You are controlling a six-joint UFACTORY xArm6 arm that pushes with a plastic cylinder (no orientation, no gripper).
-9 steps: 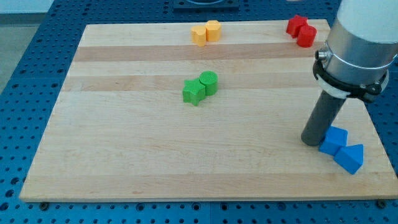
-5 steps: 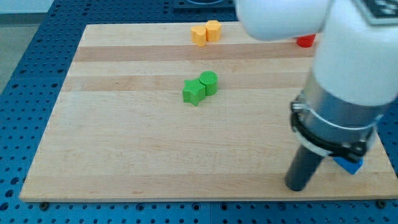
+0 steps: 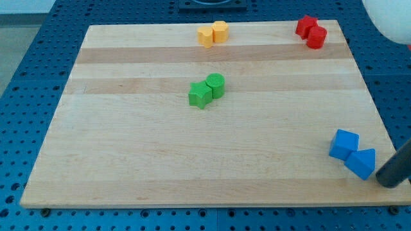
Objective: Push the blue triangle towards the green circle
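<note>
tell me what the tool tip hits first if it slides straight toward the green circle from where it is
Most likely the blue triangle: my tip sits just to its lower right, and the green circle lies up-left beyond it. Depth is hard to judge.

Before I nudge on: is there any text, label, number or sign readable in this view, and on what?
None: no word, label, brand, number or sign can be read anywhere in this view.
The blue triangle, blue cube, green circle, green star, the yellow blocks and the red blocks have plain faces.
The wooden board is unmarked.
My tip, just right of the blue triangle, is plain dark.
</note>
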